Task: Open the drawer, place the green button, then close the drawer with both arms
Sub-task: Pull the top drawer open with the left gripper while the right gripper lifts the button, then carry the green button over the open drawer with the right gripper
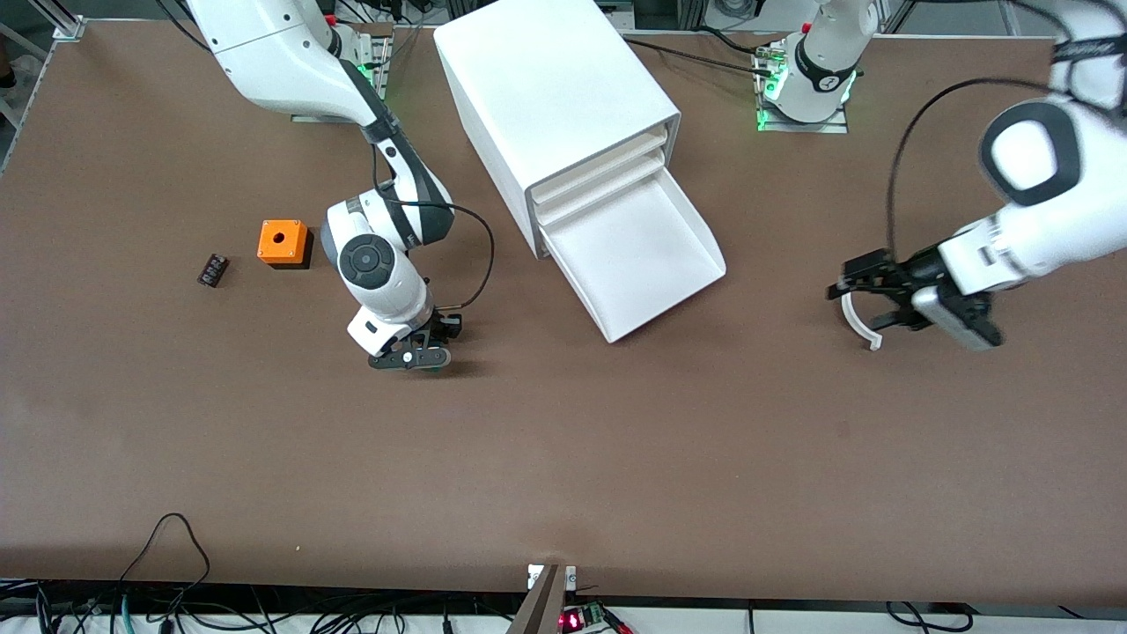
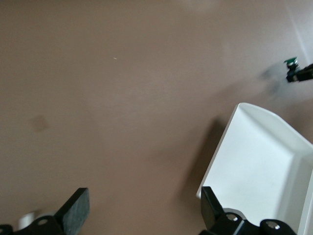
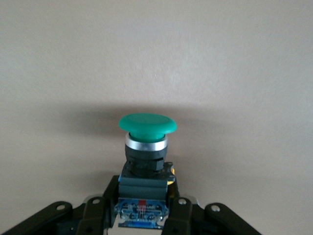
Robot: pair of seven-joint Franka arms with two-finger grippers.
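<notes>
Your right gripper (image 1: 410, 357) is clamped on the button (image 3: 146, 147), low at the table, toward the right arm's end from the open drawer (image 1: 634, 255). Carry it toward the drawer's mouth; right arm is nearer. Left gripper (image 1: 872, 304) hangs wide open, empty, waiting at the drawer's left-arm side.

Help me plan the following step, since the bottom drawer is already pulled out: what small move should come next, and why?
Probably lift the button straight up off the table. The right claw is shut on its black body, low at the table and apart from the cabinet, while the drawer stands open with nothing in it. The left claw is open, clear of the drawer, toward the left arm's end.
</notes>
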